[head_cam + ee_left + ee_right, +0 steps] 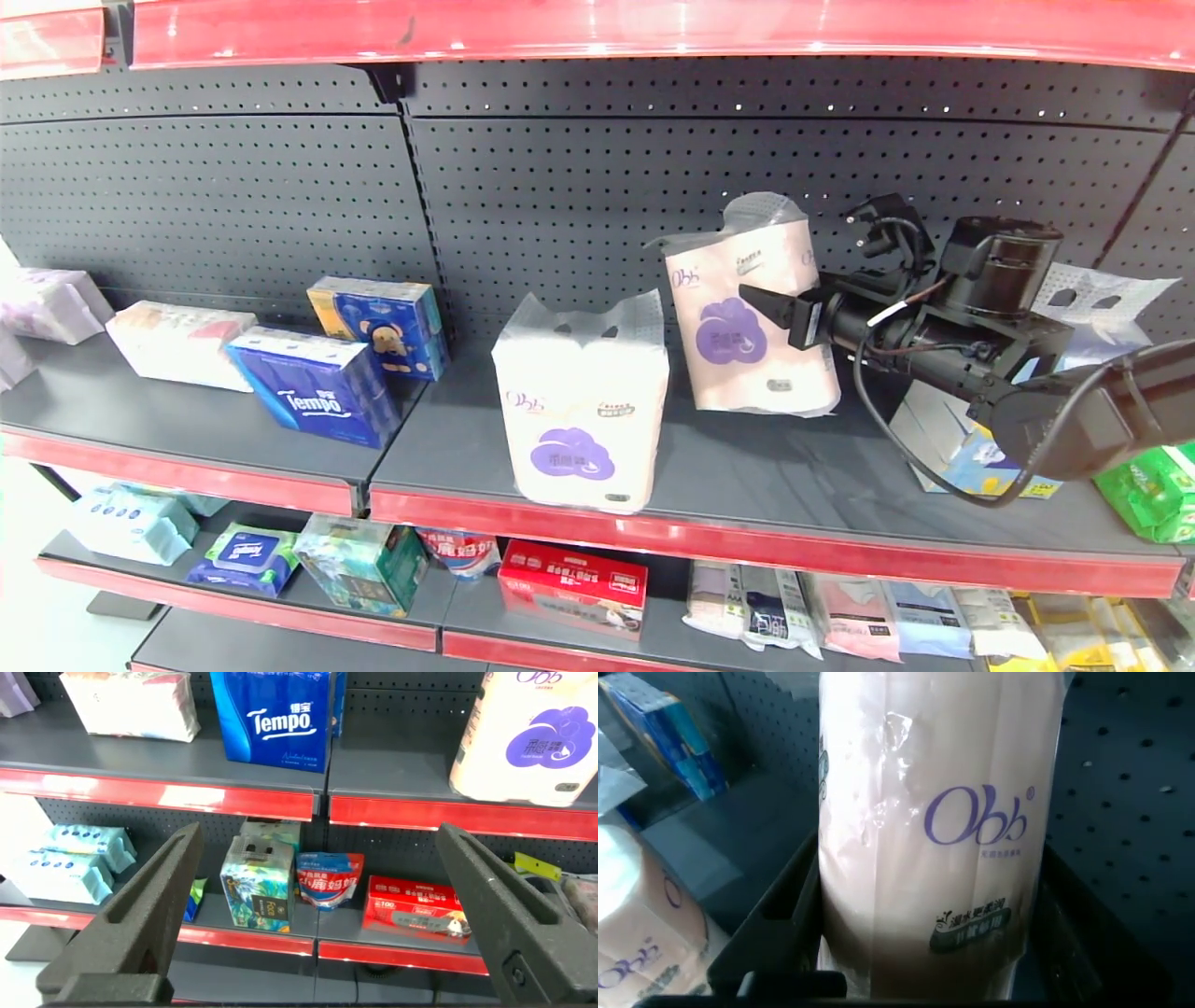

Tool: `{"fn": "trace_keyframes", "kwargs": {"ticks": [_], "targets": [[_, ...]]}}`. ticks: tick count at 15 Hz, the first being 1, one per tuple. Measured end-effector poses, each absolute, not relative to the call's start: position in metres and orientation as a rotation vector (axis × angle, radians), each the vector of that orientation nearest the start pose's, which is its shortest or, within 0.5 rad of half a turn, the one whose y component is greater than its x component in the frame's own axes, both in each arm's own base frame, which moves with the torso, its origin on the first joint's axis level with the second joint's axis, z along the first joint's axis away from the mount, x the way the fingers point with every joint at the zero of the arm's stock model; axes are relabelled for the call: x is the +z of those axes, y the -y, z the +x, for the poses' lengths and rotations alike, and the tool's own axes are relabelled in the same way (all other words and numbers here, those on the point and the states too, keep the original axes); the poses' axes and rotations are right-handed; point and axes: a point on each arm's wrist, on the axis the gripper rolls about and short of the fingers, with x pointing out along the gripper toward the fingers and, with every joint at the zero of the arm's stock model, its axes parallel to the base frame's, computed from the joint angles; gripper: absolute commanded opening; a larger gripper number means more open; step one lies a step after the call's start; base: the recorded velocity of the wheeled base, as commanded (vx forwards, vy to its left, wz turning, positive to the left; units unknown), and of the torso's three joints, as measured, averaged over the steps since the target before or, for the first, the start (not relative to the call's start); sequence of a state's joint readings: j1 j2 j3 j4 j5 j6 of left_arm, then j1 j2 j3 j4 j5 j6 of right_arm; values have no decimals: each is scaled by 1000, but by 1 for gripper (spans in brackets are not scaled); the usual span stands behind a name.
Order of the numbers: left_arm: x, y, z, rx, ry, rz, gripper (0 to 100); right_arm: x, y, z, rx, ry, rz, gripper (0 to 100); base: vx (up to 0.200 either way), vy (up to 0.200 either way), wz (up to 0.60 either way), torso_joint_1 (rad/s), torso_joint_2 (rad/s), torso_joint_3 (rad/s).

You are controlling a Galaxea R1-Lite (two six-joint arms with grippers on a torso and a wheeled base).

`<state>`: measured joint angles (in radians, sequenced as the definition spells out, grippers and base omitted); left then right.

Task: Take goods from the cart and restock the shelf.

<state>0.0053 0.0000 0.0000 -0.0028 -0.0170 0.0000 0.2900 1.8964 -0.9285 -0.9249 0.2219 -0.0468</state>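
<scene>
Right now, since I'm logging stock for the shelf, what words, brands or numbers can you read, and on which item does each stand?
"Tempo": on the blue tissue pack.
"Obb": on the held roll pack in the right gripper.
"Obb": on the standing roll pack at the shelf's front.
Smaller print on these packs, and on the goods on the lower shelf: too small or blurred to read.

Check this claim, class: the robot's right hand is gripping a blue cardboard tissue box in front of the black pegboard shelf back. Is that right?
No. The right hand is gripping a white plastic-wrapped pack of paper rolls with purple print, not a blue box, in front of the black pegboard shelf back; the right wrist view shows it.
</scene>
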Motion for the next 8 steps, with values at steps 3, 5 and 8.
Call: {"fn": "trace_keyframes", "kwargs": {"ticks": [3,5,8], "targets": [[76,1,-23,-11,3,0,100,176,-111,347,566,-10,-34,0,0,0,0,0,0,0],[76,1,-23,-11,3,0,100,174,-112,351,570,-3,-33,0,0,0,0,0,0,0],[76,1,-23,-12,3,0,100,171,-115,359,574,18,-33,0,0,0,0,0,0,0]]}}
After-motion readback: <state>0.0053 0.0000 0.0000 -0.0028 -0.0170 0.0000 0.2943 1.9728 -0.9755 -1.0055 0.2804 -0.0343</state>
